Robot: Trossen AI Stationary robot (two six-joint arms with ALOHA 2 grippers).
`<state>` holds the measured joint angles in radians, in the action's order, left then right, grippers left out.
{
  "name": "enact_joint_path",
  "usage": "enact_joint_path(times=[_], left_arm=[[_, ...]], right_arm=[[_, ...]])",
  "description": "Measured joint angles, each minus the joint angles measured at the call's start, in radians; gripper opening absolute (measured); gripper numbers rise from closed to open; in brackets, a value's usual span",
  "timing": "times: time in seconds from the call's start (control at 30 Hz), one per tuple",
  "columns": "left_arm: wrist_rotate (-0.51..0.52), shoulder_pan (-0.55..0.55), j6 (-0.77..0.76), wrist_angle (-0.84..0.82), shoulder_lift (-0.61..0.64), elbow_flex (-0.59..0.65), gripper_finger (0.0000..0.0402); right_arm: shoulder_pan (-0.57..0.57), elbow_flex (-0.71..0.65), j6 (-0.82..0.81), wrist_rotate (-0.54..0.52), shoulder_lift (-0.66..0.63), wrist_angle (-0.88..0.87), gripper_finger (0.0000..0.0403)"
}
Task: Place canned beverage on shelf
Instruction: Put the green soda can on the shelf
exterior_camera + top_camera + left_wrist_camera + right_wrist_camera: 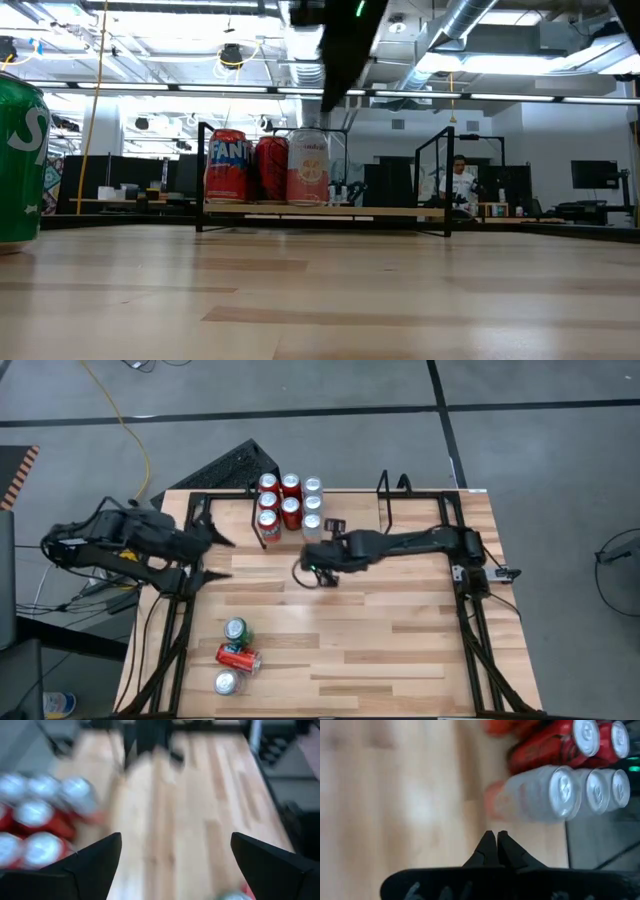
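Right gripper (pixel 318 568) sits over the middle of the table (pixel 400 630), fingers pressed together on nothing; the right wrist view shows the two tips (pixel 496 844) meeting at a point above bare wood. Its arm reaches in from the right edge. Just beyond the tips, toward the far side, stands the shelf (pixel 262 530) with eight cans in three columns: five red cans (pixel 268 520) on the left and centre, three silver-topped pale cans (pixel 312 505) on the right. In the low view the shelf (pixel 320 211) shows as a thin black rack with upright end loops, three cans visible along its front, the nearest labelled Fanta (pixel 227 166).

Left gripper (pixel 212 555) hangs at the table's left edge, fingers spread wide and empty; the left wrist view shows both fingers (pixel 95 862) well apart, with blurred cans off to one side.

Three loose cans lie near the front left corner, well apart from the shelf: a green can (pixel 237 630) upright, a red can (pixel 239 658) on its side just beside it, a silver can (pixel 227 682) upright nearest the edge. The green can (pixel 20 165) looms at the low view's left edge.
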<state>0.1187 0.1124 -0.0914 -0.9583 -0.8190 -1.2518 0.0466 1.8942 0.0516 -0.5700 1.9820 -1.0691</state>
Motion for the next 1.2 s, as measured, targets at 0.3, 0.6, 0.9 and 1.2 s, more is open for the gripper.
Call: enact_joint_path(times=[0.3,0.6,0.9,1.2], left_arm=[[-0.038,0.203,-0.189,-0.102,-0.149,0.001,0.0360],[0.277,0.632,-0.561,-0.231,-0.228,0.001,0.0360],[0.532,0.902,-0.849,-0.354,-0.314,0.001,0.0360],[0.596,0.918,-0.883,-0.354,-0.378,0.001,0.0360]], right_arm=[[0.231,0.091,-0.195,0.013,-0.152,-0.166,0.0006],[0.418,0.091,-0.423,0.049,-0.245,-0.218,0.0101],[0.498,0.082,-0.523,0.049,-0.230,-0.191,0.0228],[0.515,0.079,-0.522,0.051,-0.170,-0.182,0.0265]])
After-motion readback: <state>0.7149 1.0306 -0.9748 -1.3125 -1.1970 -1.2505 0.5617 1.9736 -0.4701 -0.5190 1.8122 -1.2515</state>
